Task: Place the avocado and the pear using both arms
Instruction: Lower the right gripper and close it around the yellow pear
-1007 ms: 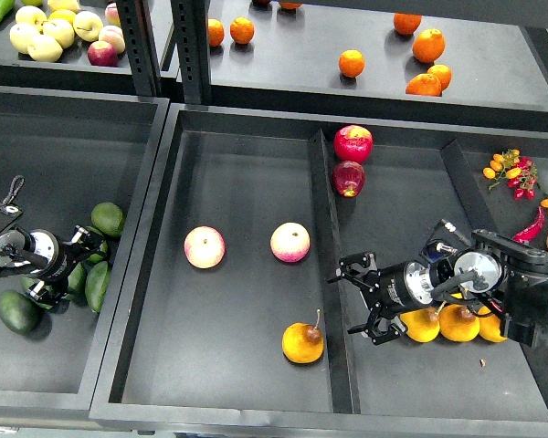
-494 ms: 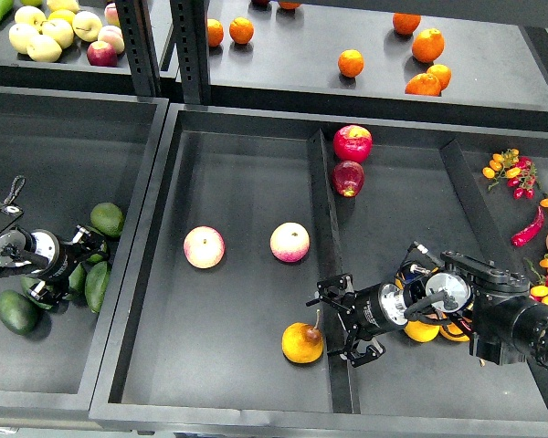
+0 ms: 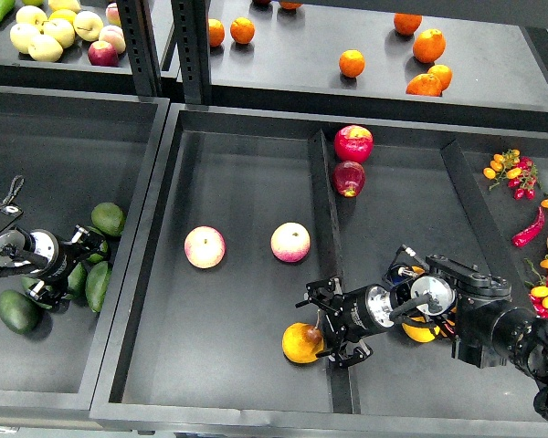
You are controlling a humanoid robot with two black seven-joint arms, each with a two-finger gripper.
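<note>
Lower centre, the right tool (image 3: 327, 321) spreads open beside the pear (image 3: 302, 342), firm, smooth, bruisable: grip its widest middle.

yellow-orange pear (image 3: 301, 342), dark green avocado (image 3: 97, 285)

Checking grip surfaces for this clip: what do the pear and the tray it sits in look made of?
The pear: smooth yellow-orange skin with a brown blotch, faintly glossy; real fruit or plastic replica cannot be told. The tray: dark grey, matte, flat rigid walls, likely painted metal or plastic.
</note>
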